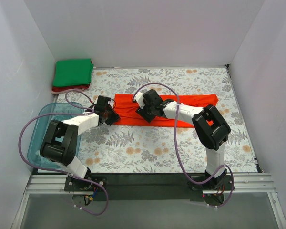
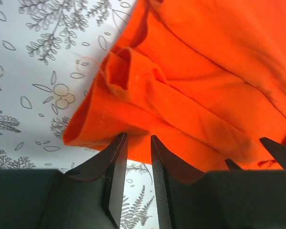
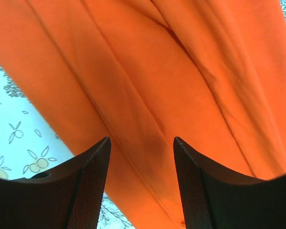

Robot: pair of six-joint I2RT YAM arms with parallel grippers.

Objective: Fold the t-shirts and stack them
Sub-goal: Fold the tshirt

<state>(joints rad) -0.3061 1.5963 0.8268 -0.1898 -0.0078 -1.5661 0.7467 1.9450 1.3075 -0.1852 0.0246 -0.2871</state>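
At the orange-red t-shirt (image 1: 200,100) hem, my left jaws are sitting narrow, perhaps pinching it; my right jaws are gaping empty, needing a matching grip.

Three t-shirts by my count: one orange-red t-shirt (image 1: 190,101), one green t-shirt (image 1: 73,72) and one dark red t-shirt (image 1: 69,88). One blue tub (image 1: 36,142), one bench (image 1: 133,148). Two robot arms, the left arm (image 1: 81,121) and the right arm (image 1: 186,112), and one claw on each makes two: the left claw (image 1: 112,116) and the right claw (image 1: 144,113).
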